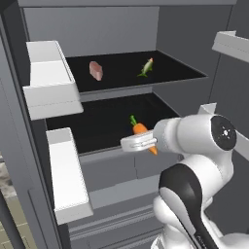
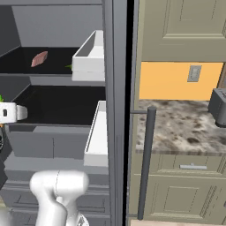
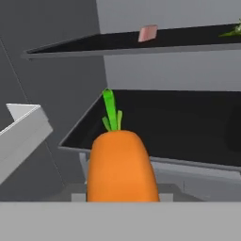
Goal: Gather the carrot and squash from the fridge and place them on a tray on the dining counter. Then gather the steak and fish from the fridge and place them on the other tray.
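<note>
Open grey fridge [image 1: 112, 29], two black shelves. White hand [image 1: 146, 143] at front edge of lower black shelf [image 1: 97, 124], closed on orange carrot with green top [image 3: 121, 164]. Pink steak slab [image 1: 96, 70] mid upper shelf; green fish [image 1: 146, 67] toward right edge.
</note>
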Robot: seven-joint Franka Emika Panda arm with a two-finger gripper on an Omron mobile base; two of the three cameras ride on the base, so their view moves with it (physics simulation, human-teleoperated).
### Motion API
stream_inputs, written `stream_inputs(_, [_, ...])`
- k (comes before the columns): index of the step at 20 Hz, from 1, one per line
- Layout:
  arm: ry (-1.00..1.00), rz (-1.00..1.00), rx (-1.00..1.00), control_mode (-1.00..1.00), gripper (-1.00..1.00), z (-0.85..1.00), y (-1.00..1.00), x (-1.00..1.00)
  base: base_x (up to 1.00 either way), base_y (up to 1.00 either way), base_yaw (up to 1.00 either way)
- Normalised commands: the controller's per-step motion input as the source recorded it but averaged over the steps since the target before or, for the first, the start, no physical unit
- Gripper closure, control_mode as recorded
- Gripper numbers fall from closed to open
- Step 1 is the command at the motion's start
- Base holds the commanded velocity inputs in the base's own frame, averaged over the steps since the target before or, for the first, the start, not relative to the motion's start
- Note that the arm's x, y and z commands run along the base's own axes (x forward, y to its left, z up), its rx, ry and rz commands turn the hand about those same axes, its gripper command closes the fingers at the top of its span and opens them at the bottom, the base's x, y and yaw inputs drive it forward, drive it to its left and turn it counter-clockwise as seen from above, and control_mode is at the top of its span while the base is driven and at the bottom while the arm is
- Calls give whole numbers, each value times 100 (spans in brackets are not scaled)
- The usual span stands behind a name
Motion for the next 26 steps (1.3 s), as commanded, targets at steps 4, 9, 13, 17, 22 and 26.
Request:
stream_inputs(4, [0,-2,1,100,100,-2,-5,-18,-71,-18,-10])
stream_inputs(9, [0,0,0,100,100,0,0,0,-100,-27,-16])
stream_inputs(13, [0,0,0,100,100,0,0,0,-100,-29,-16])
stream_inputs(17, [0,0,0,100,100,0,0,0,-100,-20,-17])
stream_inputs(22, [0,0,0,100,100,0,0,0,-100,-17,-22])
stream_inputs(26, [0,0,0,100,100,0,0,0,-100,-15,-36])
